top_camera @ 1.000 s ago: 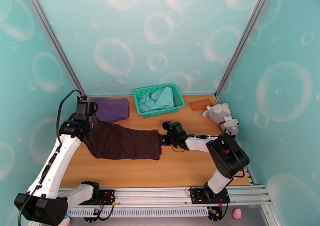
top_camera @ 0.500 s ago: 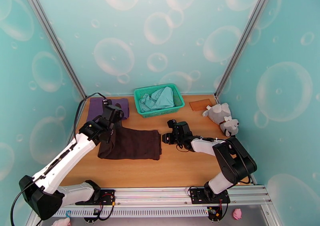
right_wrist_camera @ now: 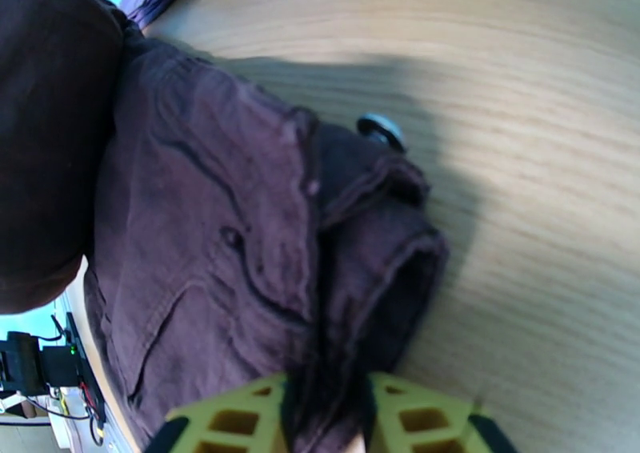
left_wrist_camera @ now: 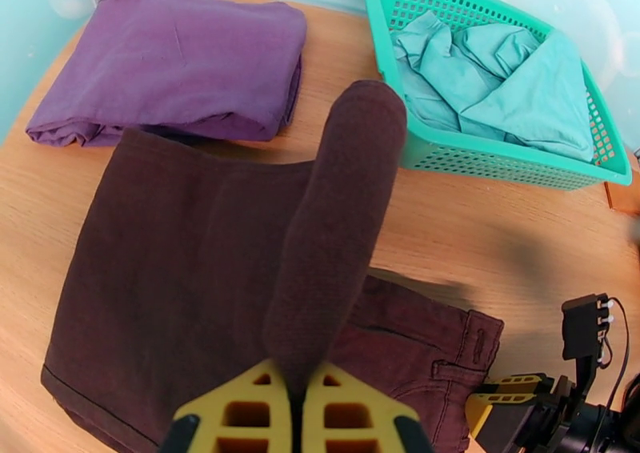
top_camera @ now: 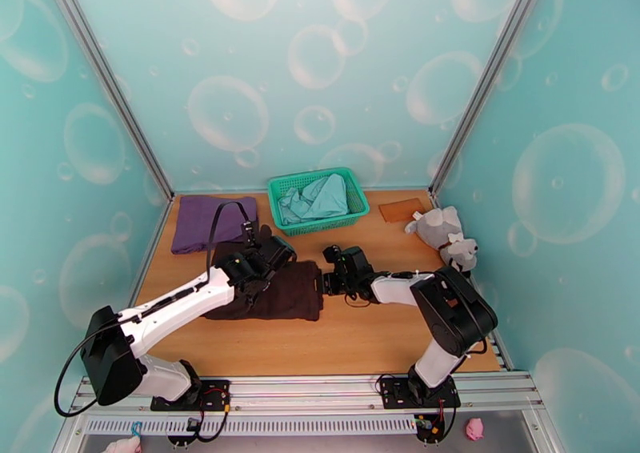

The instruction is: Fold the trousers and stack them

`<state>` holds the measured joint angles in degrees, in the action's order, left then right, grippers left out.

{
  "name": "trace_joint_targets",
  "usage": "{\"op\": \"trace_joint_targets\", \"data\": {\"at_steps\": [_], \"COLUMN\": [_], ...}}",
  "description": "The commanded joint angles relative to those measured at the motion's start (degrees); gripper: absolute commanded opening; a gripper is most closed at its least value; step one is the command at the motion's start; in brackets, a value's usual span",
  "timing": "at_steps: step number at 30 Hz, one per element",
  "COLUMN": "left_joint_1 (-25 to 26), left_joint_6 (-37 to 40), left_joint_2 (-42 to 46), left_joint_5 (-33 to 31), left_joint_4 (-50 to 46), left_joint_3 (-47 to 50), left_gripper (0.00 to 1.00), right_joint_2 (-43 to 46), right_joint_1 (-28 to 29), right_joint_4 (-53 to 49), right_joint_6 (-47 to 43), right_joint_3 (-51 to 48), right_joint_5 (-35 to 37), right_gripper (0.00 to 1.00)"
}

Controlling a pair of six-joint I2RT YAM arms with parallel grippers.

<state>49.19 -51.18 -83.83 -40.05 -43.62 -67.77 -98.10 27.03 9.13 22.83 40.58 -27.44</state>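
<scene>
Since one second ago, the left arm has swung from the table's left edge toward the centre, drawing the leg end of the dark chocolate-brown trousers (top_camera: pixel 280 296) of soft matte fabric over the waist half, so that the garment now lies as a shorter folded block on the light wooden table (top_camera: pixel 360 338), in front of the folded purple cloth (top_camera: pixel 214 221) and the green plastic mesh basket (top_camera: pixel 320 223) holding a crumpled pale teal garment (top_camera: pixel 320 197). Left gripper (left_wrist_camera: pixel 296 378): yellow fingers clamped together on a raised roll of the trousers (left_wrist_camera: pixel 176 262); in the top view this gripper (top_camera: pixel 276 253) hangs over the middle of the fold's far edge. Right gripper (right_wrist_camera: pixel 328 406): fingers closed on the bunched waistband of the trousers (right_wrist_camera: pixel 216 230), beside a round metal button (right_wrist_camera: pixel 382 129); in the top view it (top_camera: pixel 326 280) sits at the garment's right edge. A grey plush toy (top_camera: pixel 444 234) rests at the far right.
</scene>
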Motion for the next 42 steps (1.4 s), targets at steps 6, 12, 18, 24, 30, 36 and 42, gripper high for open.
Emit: {"op": "trace_joint_targets", "data": {"at_steps": [6, 12, 18, 24, 30, 36, 42], "left_joint_1": [3.57, 6.66, 9.36, 12.11, 12.5, 12.62, 6.24], "left_joint_6": [-3.59, -9.03, -18.01, -21.96, -20.81, -5.19, 8.75], "left_joint_2": [-2.07, -3.99, -15.43, -30.16, -32.45, -18.64, 1.92], "left_joint_5": [-2.14, -1.44, -1.02, -2.74, -0.82, 1.34, 13.54], "left_joint_4": [1.16, 1.66, -4.04, -12.03, -10.39, 9.4, 34.49], "left_joint_3": [-3.92, -4.88, -13.32, -24.74, -26.31, -13.47, 8.98], "left_gripper": [0.0, 0.0, 0.0, 0.0, 0.29, 0.76, 0.99], "right_joint_2": [-4.61, -4.96, -4.73, -4.42, -2.81, 3.47, 13.18], "right_joint_1": [0.68, 0.71, 0.74, 0.6, -1.03, -5.27, -7.85], "right_joint_4": [-3.79, -4.9, -4.92, -5.04, -2.85, 1.42, 5.27], "right_joint_6": [-0.38, -0.08, -0.07, -0.18, 1.71, 5.01, 4.57], "right_joint_3": [3.02, 3.35, 3.28, 3.19, 1.29, -3.63, -7.71], "right_joint_5": [-0.84, 0.34, 0.4, 0.7, 0.34, 0.23, 4.08], "right_gripper": [0.07, 0.03, 0.02, 0.02, 0.14, 0.22, 0.26]}}
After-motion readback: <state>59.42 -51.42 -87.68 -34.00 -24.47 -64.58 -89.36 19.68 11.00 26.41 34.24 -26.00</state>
